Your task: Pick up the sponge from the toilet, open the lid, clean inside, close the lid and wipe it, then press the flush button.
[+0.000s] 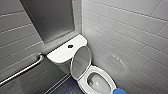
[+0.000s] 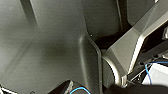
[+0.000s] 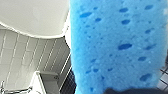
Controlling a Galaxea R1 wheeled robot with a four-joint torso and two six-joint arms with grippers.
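The white toilet [image 1: 98, 81] stands in a tiled corner with its bowl open. Its oval lid [image 1: 81, 61] is raised and leans back against the boxy tank [image 1: 65, 52]. A dark round flush button [image 1: 70, 46] sits on the tank's flat cover. The bright blue sponge [image 1: 121, 91] pokes in at the lower edge of the head view, just right of the bowl's front rim. In the right wrist view the sponge [image 3: 115, 45] looms large and porous, with my right gripper [image 3: 120, 91] shut on its near end and the toilet [image 3: 32, 15] white behind it.
A metal grab bar [image 1: 25, 70] runs along the left tiled wall. The right tiled wall [image 1: 130, 37] stands close beside the bowl. Dark blue floor [image 1: 66, 88] lies left of the toilet's base. The left wrist camera faces dark panels of my own body [image 2: 62, 45].
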